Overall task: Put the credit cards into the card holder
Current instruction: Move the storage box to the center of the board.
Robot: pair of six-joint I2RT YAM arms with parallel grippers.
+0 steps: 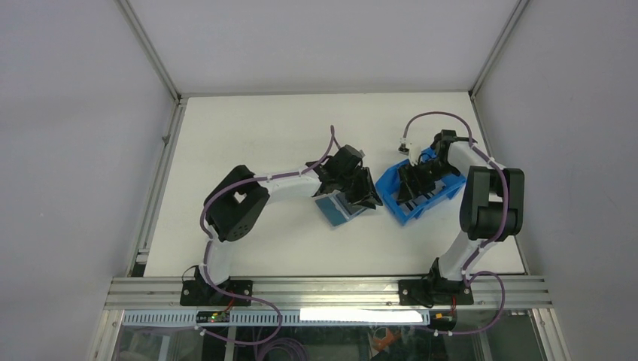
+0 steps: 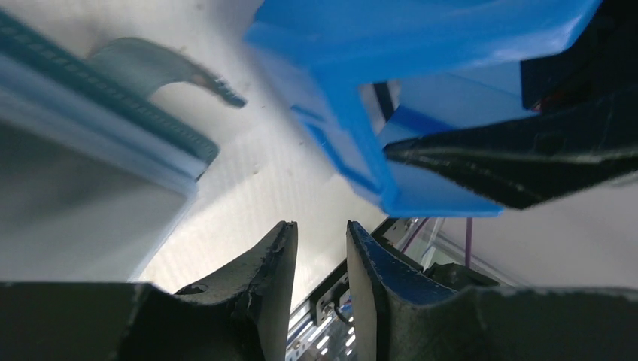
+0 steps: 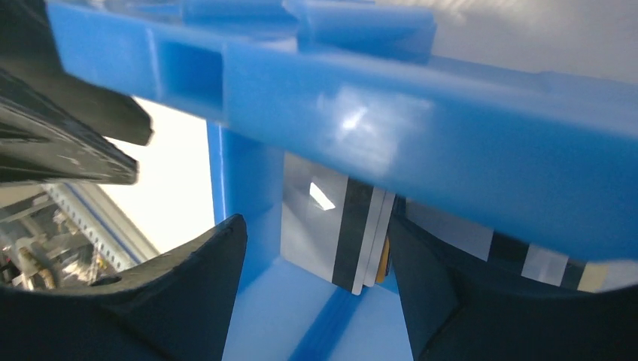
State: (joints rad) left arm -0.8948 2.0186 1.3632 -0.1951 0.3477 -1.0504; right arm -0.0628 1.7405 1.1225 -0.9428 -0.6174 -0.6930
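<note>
Cards (image 3: 353, 233) stand in the bin (image 3: 421, 128) in the right wrist view, between the wide-apart fingers of the right pincer (image 3: 316, 226), not gripped. Left wrist view: the left pincer (image 2: 320, 229) is slightly apart and empty, near the holder (image 2: 135, 113). Top view: the holder lies on the surface (image 1: 256, 135); loading seems not yet begun.

White table (image 1: 248, 135) — pale grey walls (image 1: 75, 113), aluminium frame rail (image 1: 331, 289) at near edge.

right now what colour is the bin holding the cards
The bin is bright blue, clearest in the right wrist view.
</note>
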